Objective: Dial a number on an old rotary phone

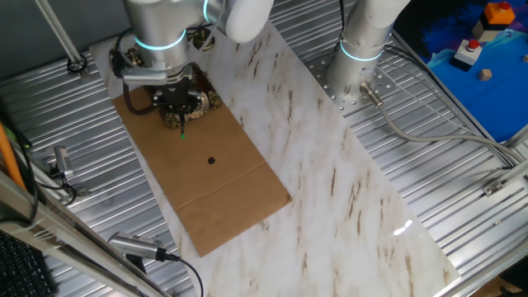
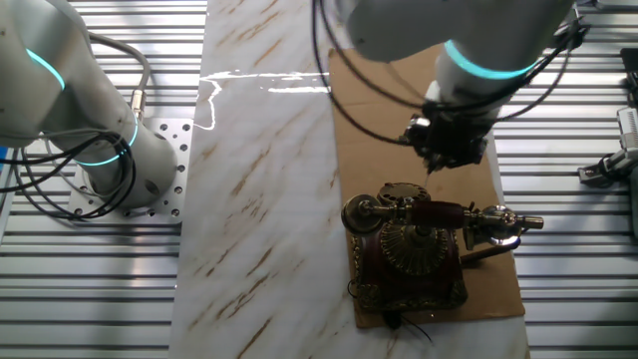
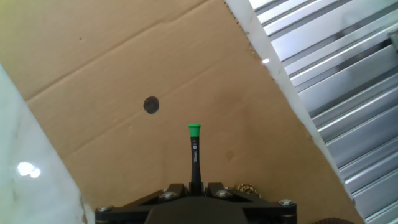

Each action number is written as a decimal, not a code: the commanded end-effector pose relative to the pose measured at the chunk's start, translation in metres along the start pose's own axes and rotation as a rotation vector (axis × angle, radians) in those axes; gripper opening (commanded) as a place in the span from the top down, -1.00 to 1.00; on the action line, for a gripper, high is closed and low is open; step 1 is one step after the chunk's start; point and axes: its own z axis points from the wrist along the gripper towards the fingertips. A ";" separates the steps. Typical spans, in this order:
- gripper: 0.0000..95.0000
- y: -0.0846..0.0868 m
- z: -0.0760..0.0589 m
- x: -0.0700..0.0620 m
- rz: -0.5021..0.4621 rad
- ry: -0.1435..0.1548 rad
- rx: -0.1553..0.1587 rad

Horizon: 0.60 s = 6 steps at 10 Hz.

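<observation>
- The gripper (image 3: 195, 186) is clamped on a thin black stick (image 3: 195, 155), green tip pointing out ahead.
- The phone (image 2: 414, 249) sits at one end of the cardboard (image 1: 223, 190).
- Gripper hovers just beside the phone, over the cardboard.
- A dark spot (image 3: 151, 105) lies on the cardboard, beyond the tip.

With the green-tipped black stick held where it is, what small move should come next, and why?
Probably carry the gripper back over the ornate red-brown and gold rotary phone. The thin black green-tipped stick clamped in it points at bare brown cardboard beside the phone, off its round gold dial, which it must reach to dial.
</observation>
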 end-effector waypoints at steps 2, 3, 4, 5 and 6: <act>1.00 -0.006 -0.002 -0.005 0.001 0.024 -0.004; 1.00 -0.006 -0.002 -0.005 0.008 0.047 -0.020; 1.00 -0.006 -0.002 -0.005 0.004 0.095 -0.043; 1.00 -0.006 -0.002 -0.005 0.012 0.119 -0.069; 1.00 -0.007 -0.002 -0.005 0.015 0.137 -0.082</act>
